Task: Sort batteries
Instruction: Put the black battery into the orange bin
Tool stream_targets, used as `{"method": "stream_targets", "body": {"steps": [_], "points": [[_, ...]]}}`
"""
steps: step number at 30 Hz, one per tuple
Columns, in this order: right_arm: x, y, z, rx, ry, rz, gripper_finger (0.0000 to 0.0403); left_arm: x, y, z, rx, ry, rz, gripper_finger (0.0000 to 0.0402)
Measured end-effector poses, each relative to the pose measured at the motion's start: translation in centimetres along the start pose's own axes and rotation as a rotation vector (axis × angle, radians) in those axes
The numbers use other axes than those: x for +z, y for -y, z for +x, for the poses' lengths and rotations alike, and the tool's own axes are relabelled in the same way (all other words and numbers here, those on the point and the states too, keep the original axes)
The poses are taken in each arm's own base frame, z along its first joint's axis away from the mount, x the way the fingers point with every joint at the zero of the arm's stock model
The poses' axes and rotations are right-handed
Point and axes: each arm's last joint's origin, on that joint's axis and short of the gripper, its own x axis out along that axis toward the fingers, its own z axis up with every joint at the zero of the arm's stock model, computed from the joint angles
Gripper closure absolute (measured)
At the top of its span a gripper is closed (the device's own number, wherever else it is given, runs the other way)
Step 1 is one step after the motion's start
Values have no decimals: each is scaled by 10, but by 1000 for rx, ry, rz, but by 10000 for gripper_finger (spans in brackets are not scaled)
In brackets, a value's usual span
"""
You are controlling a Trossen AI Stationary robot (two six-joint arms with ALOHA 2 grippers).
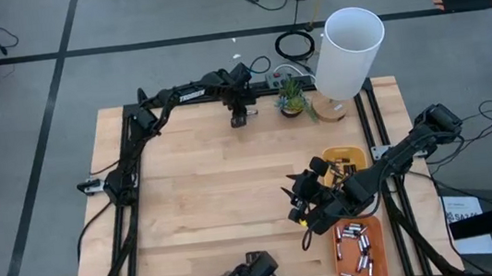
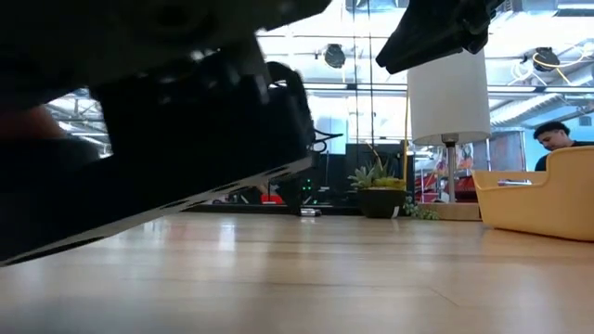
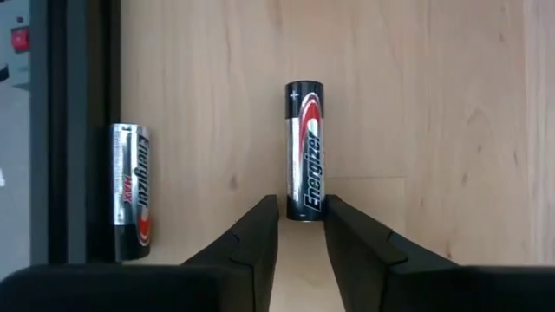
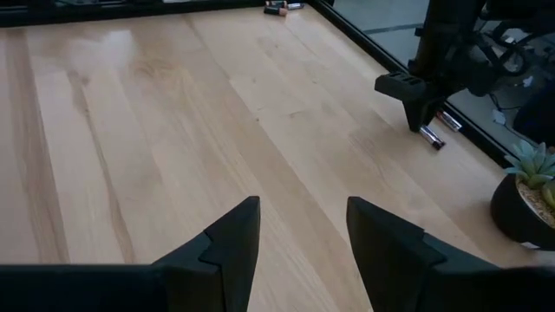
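A black-and-red battery (image 3: pixel 304 147) lies flat on the wooden table near its far edge. My left gripper (image 3: pixel 302 218) (image 1: pixel 239 117) points down at it, open. Its two fingertips stand on either side of the battery's end (image 3: pixel 304 208). A silvery battery (image 3: pixel 130 191) lies beside it, along the black frame rail (image 3: pixel 78 130). My right gripper (image 4: pixel 303 230) (image 1: pixel 302 204) hangs open above the table's right half with nothing between its fingers. Several batteries (image 1: pixel 359 248) lie in the orange tray (image 1: pixel 379 227). The yellow tray (image 1: pixel 354 154) stands behind it. My left gripper comes from above, slanting, with its fingers (image 3: pixel 260 227) lying along the black-and-red battery and flanking its end (image 3: pixel 305 204). Whether the fingertips touch that end I cannot tell. The battery rests flat on the table.
A small potted plant (image 1: pixel 291 98) and a white lamp (image 1: pixel 347 50) stand at the far right. More batteries (image 4: pixel 277 7) lie at the far edge. The low view shows a dark arm part (image 2: pixel 158 139) close by and a person (image 2: pixel 555 137) beyond the table.
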Motion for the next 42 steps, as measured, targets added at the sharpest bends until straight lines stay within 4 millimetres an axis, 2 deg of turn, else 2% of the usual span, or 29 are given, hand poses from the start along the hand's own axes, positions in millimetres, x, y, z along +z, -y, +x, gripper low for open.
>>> {"method": "stream_targets", "body": {"steps": [9,12,17,21,26,29,32,37,40,42], "points": [[0,0,0,0,0,-3,236,6,2,2,40,12,20,295],[0,0,0,0,0,-3,236,6,2,1,38,9,19,309],[0,0,0,1,1,-1,236,6,5,1,23,-9,18,356],[0,-1,0,21,-13,3,236,7,7,1,15,-18,17,357],[8,-3,-5,71,-30,4,236,7,12,-17,2,-41,-10,357],[17,-2,-12,68,-4,19,236,17,18,-44,-25,31,3,357],[23,0,-22,27,54,33,236,27,31,-67,-151,143,21,357],[23,1,-40,1,135,37,236,47,66,-88,-432,319,78,357],[24,1,-52,-1,182,61,236,61,99,-84,-590,361,135,357],[24,2,-60,0,212,74,236,71,128,-74,-653,347,201,357]]}}
